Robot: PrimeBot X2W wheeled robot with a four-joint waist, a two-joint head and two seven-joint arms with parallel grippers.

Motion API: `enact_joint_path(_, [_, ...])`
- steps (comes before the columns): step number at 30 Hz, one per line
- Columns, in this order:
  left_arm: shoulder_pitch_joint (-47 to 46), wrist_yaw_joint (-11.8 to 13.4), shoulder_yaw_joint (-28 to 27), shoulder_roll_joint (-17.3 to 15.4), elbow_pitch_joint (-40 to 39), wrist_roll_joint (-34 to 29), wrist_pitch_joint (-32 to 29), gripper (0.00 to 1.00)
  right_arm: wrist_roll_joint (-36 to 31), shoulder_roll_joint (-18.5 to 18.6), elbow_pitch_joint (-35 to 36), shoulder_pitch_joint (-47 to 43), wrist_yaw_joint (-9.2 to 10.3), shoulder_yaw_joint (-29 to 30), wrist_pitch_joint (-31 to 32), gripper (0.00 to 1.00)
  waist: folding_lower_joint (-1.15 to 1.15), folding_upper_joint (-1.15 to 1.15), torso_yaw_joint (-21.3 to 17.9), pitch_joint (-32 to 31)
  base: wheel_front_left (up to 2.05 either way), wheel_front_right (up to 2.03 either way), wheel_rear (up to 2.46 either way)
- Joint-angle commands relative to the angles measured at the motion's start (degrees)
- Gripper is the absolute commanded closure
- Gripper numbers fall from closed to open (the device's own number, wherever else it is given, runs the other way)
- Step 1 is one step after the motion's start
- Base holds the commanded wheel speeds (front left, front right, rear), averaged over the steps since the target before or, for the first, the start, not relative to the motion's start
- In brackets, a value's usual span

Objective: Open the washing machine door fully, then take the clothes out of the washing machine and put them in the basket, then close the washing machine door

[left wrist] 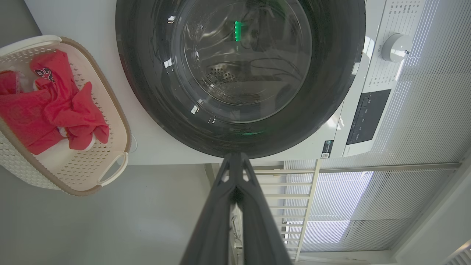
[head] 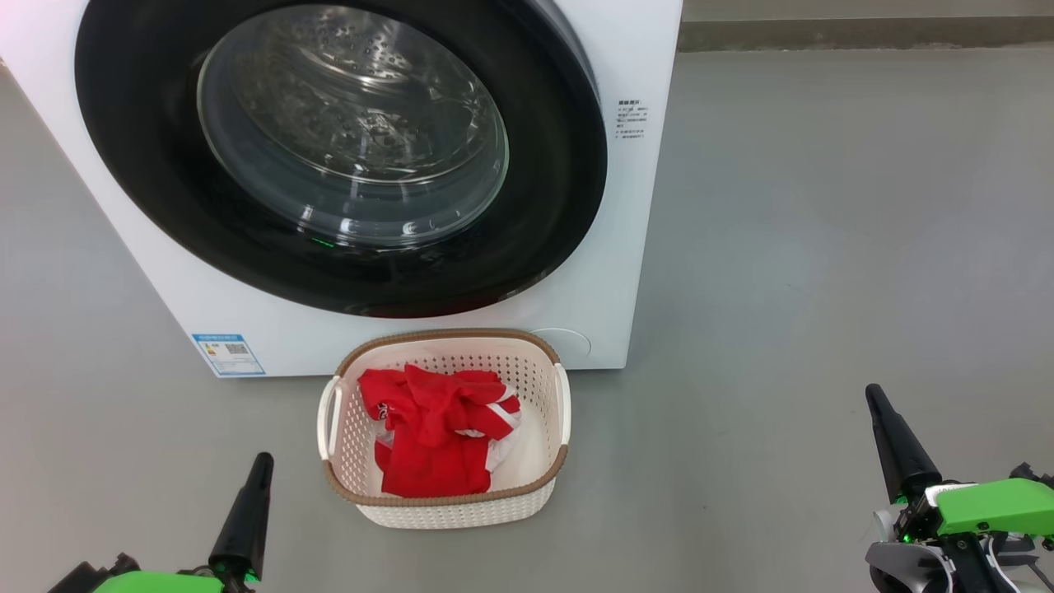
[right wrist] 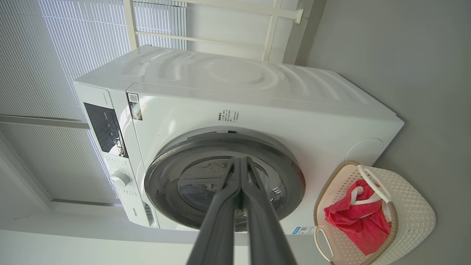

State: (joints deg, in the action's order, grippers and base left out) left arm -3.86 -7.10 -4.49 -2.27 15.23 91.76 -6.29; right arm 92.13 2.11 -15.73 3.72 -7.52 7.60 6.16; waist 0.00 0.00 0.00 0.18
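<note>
A: Fingers?
B: left gripper point(head: 262, 463) and right gripper point(head: 874, 395) low at either side; both pairs pressed together, holding nothing.
A: And the clothes point(head: 436, 441)?
B: Red bundle inside the basket point(head: 449, 499) (on the floor point(head: 823, 247), just before the washing machine point(head: 638, 247)); washing machine door point(head: 132, 123) beyond, flush against the front.

White front-loader washing machine point(head: 634, 272), its door point(head: 346, 140) shut flat against the front: glossy black rim, clear bulging glass. At the door's 6 o'clock sits the cream perforated basket point(head: 461, 512) with its brown rim, upright and just beside the machine, red clothes point(head: 436, 436) with white trim crumpled inside.
</note>
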Motion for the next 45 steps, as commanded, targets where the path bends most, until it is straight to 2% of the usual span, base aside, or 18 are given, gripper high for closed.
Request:
enact_joint_path(1, [-2.3,-0.4,-2.0,-0.6,-1.2,0.4,-0.2,1.0,0.0,0.8,1.7,2.5,0.03,-1.1,0.3,1.0,0.0,0.0,0.0,0.0,0.0,0.0,0.0])
enact_joint_path(45, [-2.3,-0.4,-2.0,-0.6,-1.2,0.4,-0.2,1.0,0.0,0.8,1.7,2.5,0.03,-1.1,0.3,1.0,0.0,0.0,0.0,0.0,0.0,0.0,0.0])
